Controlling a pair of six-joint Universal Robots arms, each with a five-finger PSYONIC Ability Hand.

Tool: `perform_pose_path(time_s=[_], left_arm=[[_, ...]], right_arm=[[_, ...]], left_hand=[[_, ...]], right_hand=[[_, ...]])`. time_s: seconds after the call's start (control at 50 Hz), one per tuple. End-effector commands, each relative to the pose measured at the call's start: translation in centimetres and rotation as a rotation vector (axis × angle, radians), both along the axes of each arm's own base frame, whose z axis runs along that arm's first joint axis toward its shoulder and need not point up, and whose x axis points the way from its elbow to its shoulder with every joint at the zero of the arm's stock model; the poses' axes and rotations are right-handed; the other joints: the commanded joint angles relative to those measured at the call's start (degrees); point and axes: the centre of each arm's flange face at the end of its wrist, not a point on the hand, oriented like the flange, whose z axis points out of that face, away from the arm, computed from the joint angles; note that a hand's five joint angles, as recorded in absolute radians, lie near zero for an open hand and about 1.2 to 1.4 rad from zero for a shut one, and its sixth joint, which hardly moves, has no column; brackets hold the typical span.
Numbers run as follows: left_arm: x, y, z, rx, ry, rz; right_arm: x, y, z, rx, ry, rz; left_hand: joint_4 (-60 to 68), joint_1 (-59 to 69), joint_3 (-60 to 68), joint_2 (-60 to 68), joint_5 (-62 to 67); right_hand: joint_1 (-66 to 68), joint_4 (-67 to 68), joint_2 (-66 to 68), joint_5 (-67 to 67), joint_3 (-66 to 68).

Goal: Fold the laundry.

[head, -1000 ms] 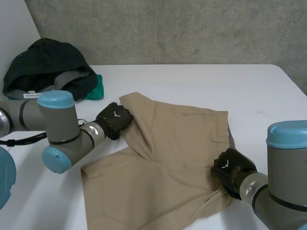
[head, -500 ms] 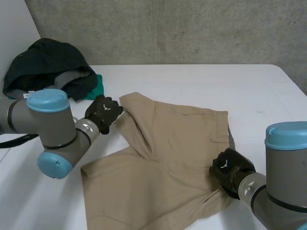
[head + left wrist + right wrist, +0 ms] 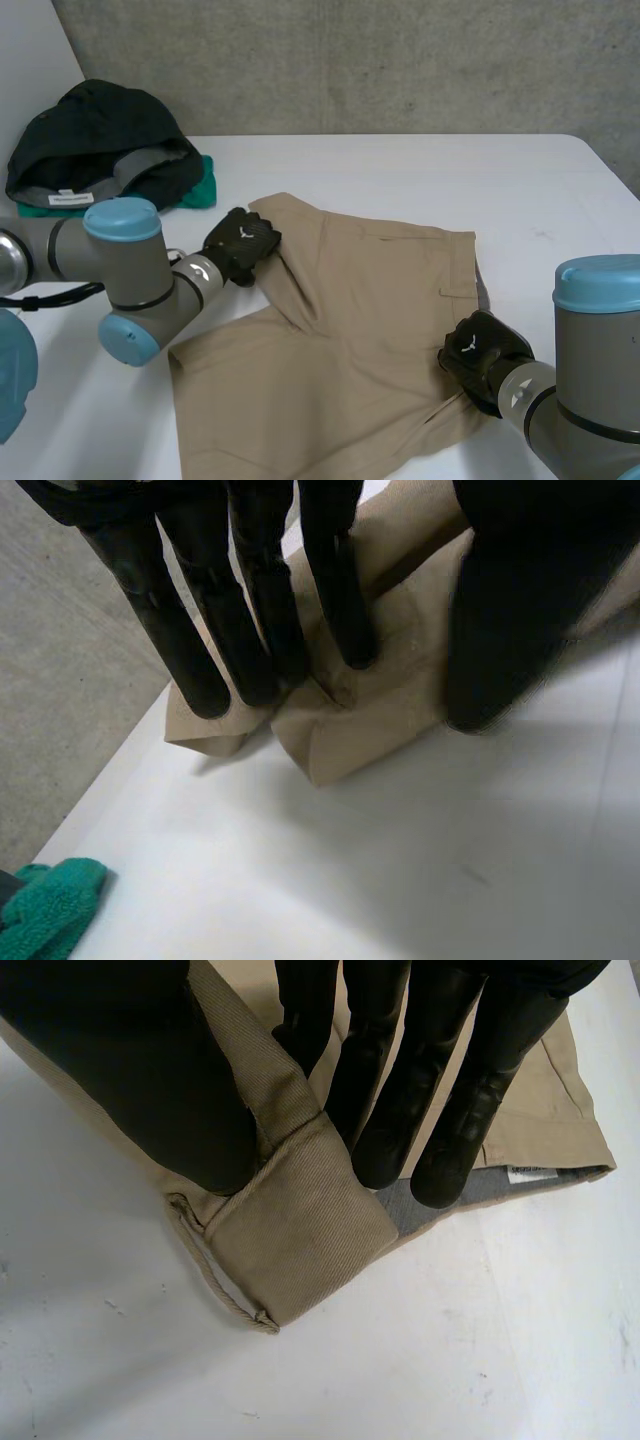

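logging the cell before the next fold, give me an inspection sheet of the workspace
surface: white table, a few faint marks near the right hand
job's things: tan shorts spread in the middle, one crease running through them
clutter: dark jacket and green cloth heaped at the far left
hands: left hand pinches the shorts' far left corner; right hand pinches the waistband corner, near right
cables: a black one along the left arm
surroundings: concrete wall behind the table
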Motion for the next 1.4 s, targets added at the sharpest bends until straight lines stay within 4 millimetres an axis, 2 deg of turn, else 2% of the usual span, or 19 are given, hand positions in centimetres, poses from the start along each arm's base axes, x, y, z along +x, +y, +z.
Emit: perform_pose_path(time_s=[0.02, 0.14, 0.26, 0.36, 0.46, 0.56, 0.7, 0.88, 0.9, 0.94, 1.06, 1.14, 1.2, 1.22, 1.3, 1.4], left_arm=[[-0.1, -0.6, 0.7, -0.035, -0.001, 0.038], [0.8, -0.9, 1.0, -0.046, -0.035, 0.147], [1.4, 0.2, 0.8, -0.014, -0.066, 0.184], [2.0, 0.9, 2.6, -0.039, -0.062, 0.205], [3.2, 2.0, 3.6, -0.046, -0.095, 0.277], [3.7, 2.8, 3.5, -0.039, -0.132, 0.298], [3.1, 4.7, 2.3, -0.003, -0.198, 0.260], [3.6, 4.7, 3.2, -0.020, -0.215, 0.341], [3.5, 4.7, 3.5, -0.027, -0.210, 0.339], [3.3, 5.1, 5.0, -0.057, -0.185, 0.335], [3.6, 6.3, 7.8, -0.098, -0.134, 0.337], [4.3, 8.2, 9.5, -0.081, -0.063, 0.352], [4.5, 10.8, 10.0, 0.003, 0.002, 0.347], [4.6, 12.4, 10.2, 0.062, 0.038, 0.344], [5.1, 15.5, 10.3, 0.232, 0.104, 0.365], [5.7, 17.5, 9.5, 0.426, 0.134, 0.398]], right_arm=[[0.0, 0.0, 0.0, 0.000, 0.000, 0.000], [0.1, -0.1, 0.1, -0.008, -0.005, -0.001], [0.1, -0.2, 0.0, -0.015, -0.009, -0.001], [0.2, -0.3, 0.1, -0.016, -0.016, -0.006], [0.1, -0.3, 0.1, -0.014, -0.016, -0.007], [0.2, -0.1, 0.1, -0.013, -0.016, -0.002], [0.2, -0.3, 0.0, -0.013, -0.016, -0.005], [0.3, -0.5, 0.1, -0.012, -0.055, -0.032], [0.3, -0.5, 0.1, -0.012, -0.059, -0.035], [0.4, -0.7, 0.3, -0.014, -0.076, -0.044], [0.7, -1.4, 0.9, -0.021, -0.139, -0.078], [0.9, -3.3, 1.2, 0.013, -0.245, -0.156], [0.9, -4.3, 1.1, 0.037, -0.307, -0.199], [1.0, -4.9, 1.1, 0.052, -0.341, -0.220], [1.1, -6.0, 0.5, 0.081, -0.380, -0.262], [0.8, -6.1, 0.3, 0.110, -0.374, -0.272]], left_hand=[[40.87, 39.34, 40.53, 40.14, 41.11], [40.87, 39.34, 40.53, 40.14, 41.11], [40.87, 39.34, 40.53, 40.14, 41.11], [40.87, 39.34, 40.53, 40.14, 41.11], [40.87, 39.34, 40.53, 40.14, 41.11], [40.87, 39.34, 40.53, 40.14, 41.11], [40.87, 39.34, 40.53, 40.14, 41.11], [40.87, 39.34, 40.53, 40.14, 41.11], [36.57, 35.03, 36.22, 35.83, 36.81], [-7.81, -9.35, -8.16, -8.55, -7.57], [-11.59, -13.12, -11.93, -12.32, -11.35], [-11.42, -12.95, -11.76, -12.15, -11.18], [-11.59, -13.12, -11.93, -12.32, -11.35], [-12.25, -13.79, -12.60, -12.98, -12.01], [-12.60, -14.13, -12.94, -13.33, -12.35], [-14.78, -16.32, -15.12, -15.51, -14.54]], right_hand=[[19.62, 11.62, 12.64, 13.35, 11.22], [19.62, 11.62, 12.64, 13.35, 11.22], [19.62, 11.62, 12.64, 13.35, 11.22], [19.62, 11.62, 12.64, 13.35, 11.22], [19.62, 11.62, 12.64, 13.35, 11.22], [19.62, 11.62, 12.64, 13.35, 11.22], [19.62, 11.62, 12.64, 13.35, 11.22], [19.62, 11.62, 12.64, 13.35, 11.22], [19.62, 11.62, 12.64, 13.35, 11.22], [19.62, 11.62, 12.64, 13.35, 11.22], [19.62, 11.62, 12.64, 13.35, 11.22], [19.62, 11.62, 12.64, 13.35, 11.22], [19.62, 11.62, 12.64, 13.35, 11.22], [19.62, 11.62, 12.64, 13.35, 11.22], [19.62, 11.62, 12.64, 13.35, 11.22], [19.62, 11.62, 12.64, 13.35, 11.22]])
